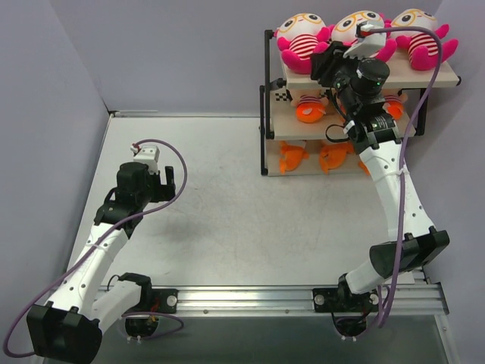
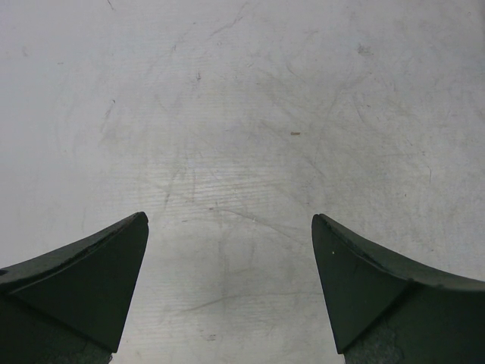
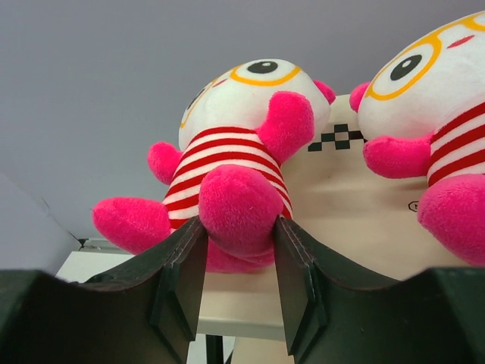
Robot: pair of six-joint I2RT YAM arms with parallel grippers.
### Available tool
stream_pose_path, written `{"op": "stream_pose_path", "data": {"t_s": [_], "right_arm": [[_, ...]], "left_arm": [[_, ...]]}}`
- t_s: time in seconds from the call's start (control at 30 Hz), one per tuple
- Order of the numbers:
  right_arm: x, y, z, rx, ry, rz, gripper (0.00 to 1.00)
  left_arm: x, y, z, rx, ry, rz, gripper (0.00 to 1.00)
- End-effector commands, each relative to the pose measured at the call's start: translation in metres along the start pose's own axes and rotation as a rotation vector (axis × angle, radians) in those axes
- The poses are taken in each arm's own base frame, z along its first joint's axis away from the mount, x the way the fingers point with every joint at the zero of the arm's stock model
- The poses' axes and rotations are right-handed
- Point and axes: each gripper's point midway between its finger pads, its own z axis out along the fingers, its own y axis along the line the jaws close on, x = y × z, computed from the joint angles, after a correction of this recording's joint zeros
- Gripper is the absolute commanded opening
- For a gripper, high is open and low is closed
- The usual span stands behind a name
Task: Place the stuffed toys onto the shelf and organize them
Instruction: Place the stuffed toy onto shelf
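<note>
Currently shelf top tier holds three pink toys.

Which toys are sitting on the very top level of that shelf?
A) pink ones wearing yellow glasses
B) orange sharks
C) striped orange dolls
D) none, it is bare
A: three pink toys with yellow-rimmed glasses sit in a row on the top board of the shelf, while the orange toys fill the tiers below.
</note>
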Motion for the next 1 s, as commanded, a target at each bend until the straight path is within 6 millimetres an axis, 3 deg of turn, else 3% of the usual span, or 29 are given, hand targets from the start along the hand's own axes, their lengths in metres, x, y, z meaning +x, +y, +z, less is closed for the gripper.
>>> {"op": "stream_pose_path", "data": {"t_s": [0.0,0.37,0.77,0.9,0.97], "right_arm": [[-0.058,0.01,-0.023,-0.025,-0.144,0.007,0.4],[-0.05,-0.001,-0.02,0.026,-0.134,-0.006,0.13],[-0.028,-0.012,-0.013,0.068,-0.099,-0.013,0.13],[-0.022,-0.014,-0.011,0.073,-0.086,-0.013,0.16],[-0.022,-0.014,-0.012,0.073,-0.086,-0.013,0.23]], "left_arm": [[-0.016,-0.002,-0.007,0.009,-0.042,0.011,0.97],[-0.018,-0.003,-0.009,0.01,-0.05,0.011,0.97],[-0.016,-0.003,-0.008,0.009,-0.045,0.015,0.97],[-0.017,-0.003,-0.009,0.009,-0.047,0.016,0.97],[-0.017,-0.002,-0.009,0.008,-0.046,0.016,0.97]]}}
